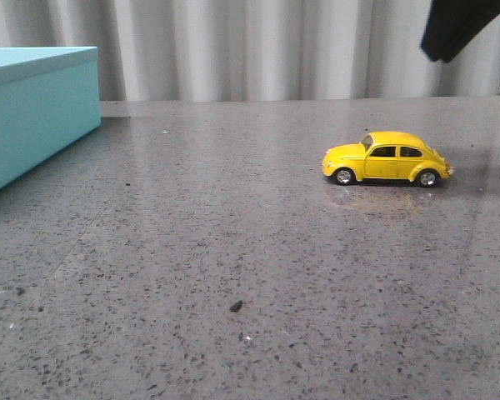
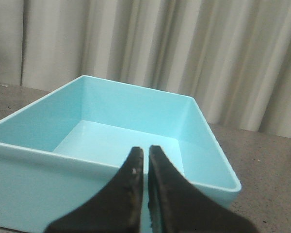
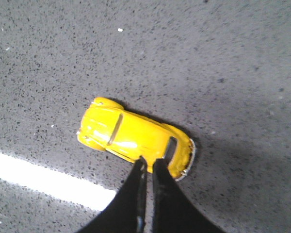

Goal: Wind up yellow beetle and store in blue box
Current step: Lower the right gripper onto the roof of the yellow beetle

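Note:
The yellow beetle (image 1: 387, 157) stands on its wheels on the grey table, right of centre, side-on with its nose to the left. In the right wrist view the beetle (image 3: 131, 133) is seen from above. My right gripper (image 3: 149, 162) hangs over its rear end, fingers shut with only a thin slit and nothing between them. In the front view only a dark part of the right arm (image 1: 454, 29) shows, high above the car. The blue box (image 1: 33, 112) stands at the far left. The left wrist view looks into the open, empty blue box (image 2: 194, 126). My left gripper (image 2: 145, 151) is shut and empty, in front of the box's near wall.
The grey speckled table (image 1: 233, 233) ends at a pale pleated curtain (image 1: 258, 46) behind. A small dark crumb (image 1: 236, 306) lies on the table in front. A bright reflected stripe (image 3: 48, 182) crosses the table near the car.

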